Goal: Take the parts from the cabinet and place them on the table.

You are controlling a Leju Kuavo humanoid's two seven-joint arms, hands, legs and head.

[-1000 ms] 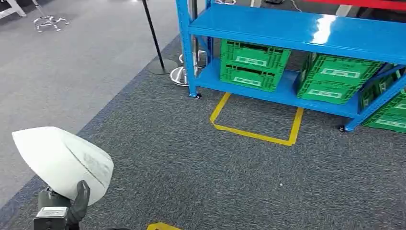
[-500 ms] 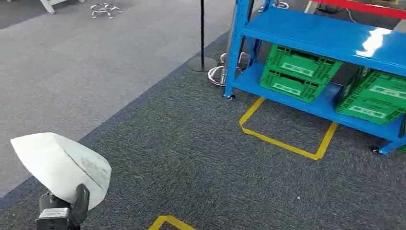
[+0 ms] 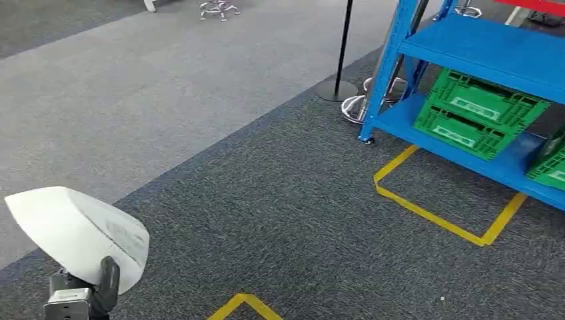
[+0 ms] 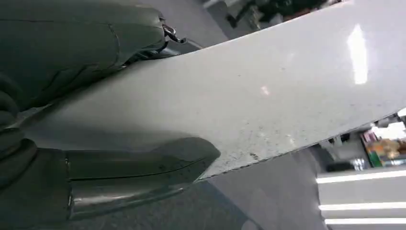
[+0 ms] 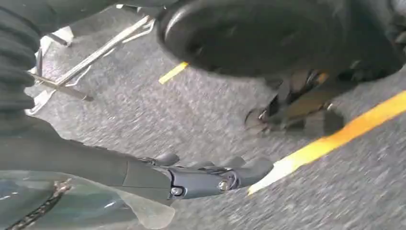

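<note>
The left hand (image 3: 93, 293) gripped a white part (image 3: 76, 230), a smooth, glossy, curved shell flaring wide above the fingers (image 4: 143, 165); in the left wrist view the thick grey thumb lay along the part's rim, with darker fingers against its opposite face. Well beyond the fingers stood the blue metal cabinet (image 3: 466, 47), its lowest shelf carrying two stacked green plastic crates (image 3: 476, 113) with latticed walls; their contents could not be made out. A further green crate (image 3: 550, 163) sat beside them at the frame edge. Yellow tape (image 3: 436, 217) marked a rectangle on the coarse dark carpet (image 3: 300, 220) before the cabinet. The right hand (image 5: 206, 179) hung above the carpet, fingers extended and apart, holding nothing.
</note>
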